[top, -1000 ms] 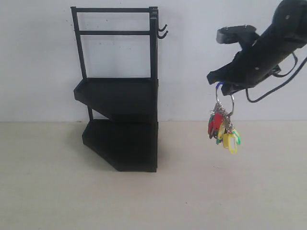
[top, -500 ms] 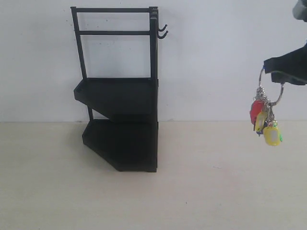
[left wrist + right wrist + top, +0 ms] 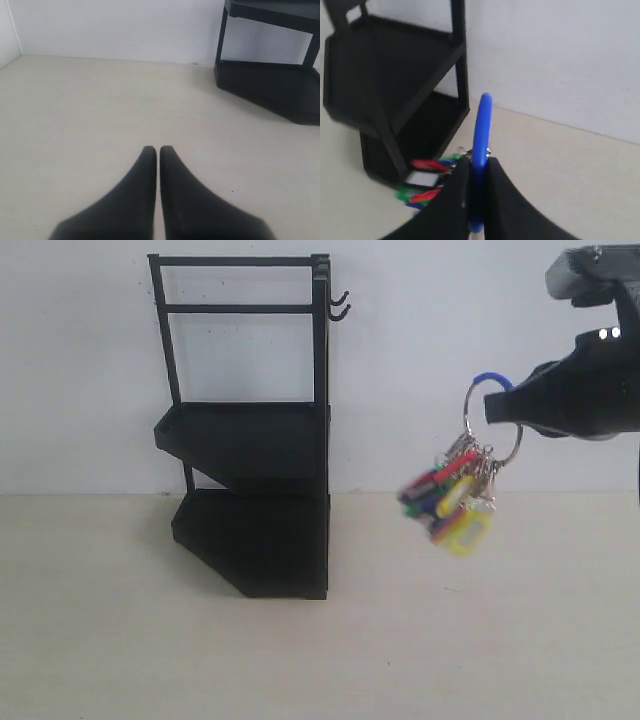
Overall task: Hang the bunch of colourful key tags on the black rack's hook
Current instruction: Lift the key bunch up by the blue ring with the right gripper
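Note:
The black rack (image 3: 250, 430) stands left of centre against the white wall, its two small hooks (image 3: 340, 305) at the upper right corner. My right gripper (image 3: 497, 406) is in the air to the right of the rack, below hook height, shut on the blue sleeve of the colourful key tag bunch (image 3: 452, 498). The tags hang blurred and swung out toward the rack. The right wrist view shows the blue sleeve (image 3: 482, 125) pinched at the right gripper (image 3: 478, 162), with the tags (image 3: 427, 177) and the rack (image 3: 390, 80) beyond. My left gripper (image 3: 158, 150) is shut and empty, low over the table.
The beige tabletop (image 3: 450, 640) stretches in front of and to the right of the rack. The rack's lower tier (image 3: 270, 85) shows in the left wrist view, some way off from the left gripper. A white wall (image 3: 450, 320) backs the scene.
My right gripper first swung right toward the frame edge, then came back left and slightly up; the key tags now swing out toward the rack. The left arm shows no earlier frame.

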`<state>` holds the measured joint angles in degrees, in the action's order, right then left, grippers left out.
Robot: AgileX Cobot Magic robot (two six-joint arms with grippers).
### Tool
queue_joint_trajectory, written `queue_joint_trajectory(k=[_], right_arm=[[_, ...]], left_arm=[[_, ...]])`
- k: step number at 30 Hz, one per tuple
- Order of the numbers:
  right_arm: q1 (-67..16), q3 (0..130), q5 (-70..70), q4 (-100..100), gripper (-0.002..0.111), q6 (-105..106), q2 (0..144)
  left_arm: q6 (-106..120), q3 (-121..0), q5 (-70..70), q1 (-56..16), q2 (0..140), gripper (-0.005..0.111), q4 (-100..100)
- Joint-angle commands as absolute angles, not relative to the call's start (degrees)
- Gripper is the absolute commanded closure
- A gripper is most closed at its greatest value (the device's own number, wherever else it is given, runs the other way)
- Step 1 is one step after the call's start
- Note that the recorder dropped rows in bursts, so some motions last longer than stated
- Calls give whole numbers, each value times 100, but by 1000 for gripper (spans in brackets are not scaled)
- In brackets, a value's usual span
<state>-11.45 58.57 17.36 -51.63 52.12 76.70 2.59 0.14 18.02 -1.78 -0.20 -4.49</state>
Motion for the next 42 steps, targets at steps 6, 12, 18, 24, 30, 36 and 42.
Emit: queue_joint_trajectory(k=[6, 12, 18, 24, 30, 36, 42], right_arm=[[-1314, 5829, 1162, -5532, 108, 5463, 7606], [-1483, 5938, 2138, -5582, 108, 6456, 7568], [-1508, 5950, 1850, -5572, 108, 5943, 7555], [-1533, 5936, 1191, -5583, 108, 5864, 7555], [-1533, 5936, 2385, -5583, 108, 7085, 7520], [-1533, 5936, 2563, -5565, 108, 7100, 7529], [-1533, 5936, 2504, -5587, 108, 6044, 7616]], left_arm=[[261, 0, 1760, -159, 0, 102, -489], [261, 0, 1760, -159, 0, 102, -489], [261, 0, 1760, -159, 0, 102, -489], [261, 0, 1760, -159, 0, 102, -489], [261, 0, 1760, -159, 0, 102, -489], [261, 0, 1760, -159, 0, 102, -489], [261, 0, 1760, -159, 0, 102, -489]])
